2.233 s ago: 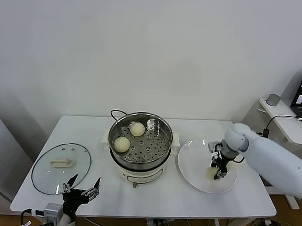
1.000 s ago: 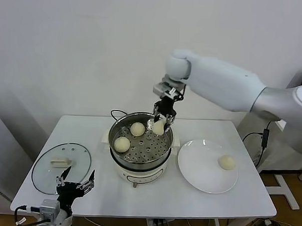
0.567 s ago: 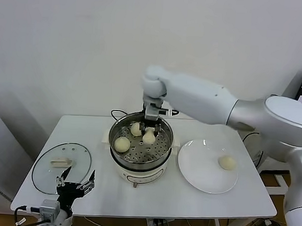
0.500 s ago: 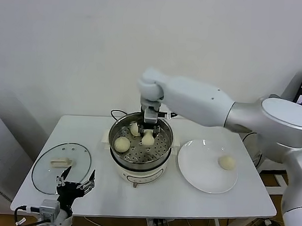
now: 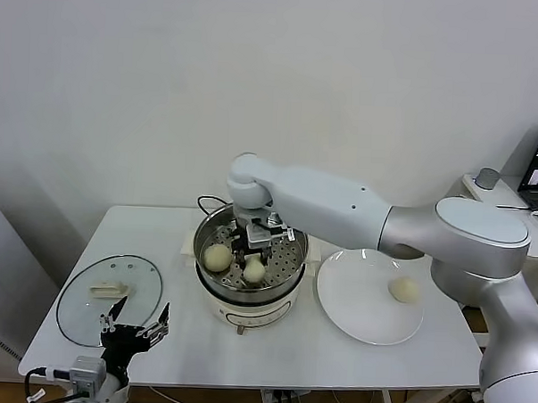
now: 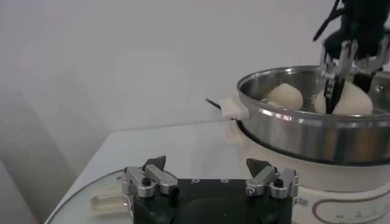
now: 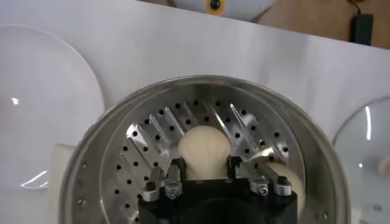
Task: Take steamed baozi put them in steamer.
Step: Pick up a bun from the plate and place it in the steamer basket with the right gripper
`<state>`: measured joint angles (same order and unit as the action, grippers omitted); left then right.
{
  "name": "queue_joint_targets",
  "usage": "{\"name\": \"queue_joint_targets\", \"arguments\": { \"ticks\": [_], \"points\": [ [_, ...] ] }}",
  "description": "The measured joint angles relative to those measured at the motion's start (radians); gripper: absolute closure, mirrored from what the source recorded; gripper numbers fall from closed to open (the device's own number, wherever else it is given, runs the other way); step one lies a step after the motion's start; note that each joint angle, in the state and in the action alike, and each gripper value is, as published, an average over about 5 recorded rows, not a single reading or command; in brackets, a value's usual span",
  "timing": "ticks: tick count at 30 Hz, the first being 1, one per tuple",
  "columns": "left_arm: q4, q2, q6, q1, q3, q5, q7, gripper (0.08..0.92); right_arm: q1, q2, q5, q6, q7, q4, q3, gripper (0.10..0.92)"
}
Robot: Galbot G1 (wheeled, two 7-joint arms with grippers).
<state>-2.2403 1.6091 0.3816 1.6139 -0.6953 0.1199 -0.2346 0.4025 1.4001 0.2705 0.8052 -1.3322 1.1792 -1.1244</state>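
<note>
We have moved the right gripper (image 5: 255, 245) from the plate (image 5: 346, 310) into the steamer (image 5: 290, 227), carrying one baozi (image 5: 254, 270). It now sits low over the tray's front, fingers around the bun. One baozi (image 5: 404, 289) remains on the plate.

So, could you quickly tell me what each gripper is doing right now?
Left gripper: open, empty, parked near the glass lid.
Right gripper: shut on a baozi, inside the steamer.

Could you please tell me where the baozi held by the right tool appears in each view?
Head view: the held baozi sits front-centre in the steamer.
Left wrist view: baozi at far right, behind the rim.
Right wrist view: baozi centred, above the right tool.
Shared landmark: the steamer.
</note>
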Motion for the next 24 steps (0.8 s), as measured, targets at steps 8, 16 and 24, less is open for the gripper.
{"name": "queue_joint_targets", "arguments": {
  "ticks": [8,16,24],
  "points": [
    [0.004,0.000,0.000,0.000,-0.002,-0.002,0.000,0.177,-0.020,0.007,0.007,-0.003,0.000,0.007,0.000,0.598],
    [0.005,0.000,0.000,-0.002,-0.001,-0.002,0.000,0.177,-0.016,-0.004,-0.007,-0.027,-0.001,0.019,-0.002,0.422],
    [0.004,0.000,0.001,-0.002,0.003,-0.001,-0.001,0.177,0.010,-0.028,-0.043,-0.085,-0.015,0.042,0.012,0.220]
  ]
}}
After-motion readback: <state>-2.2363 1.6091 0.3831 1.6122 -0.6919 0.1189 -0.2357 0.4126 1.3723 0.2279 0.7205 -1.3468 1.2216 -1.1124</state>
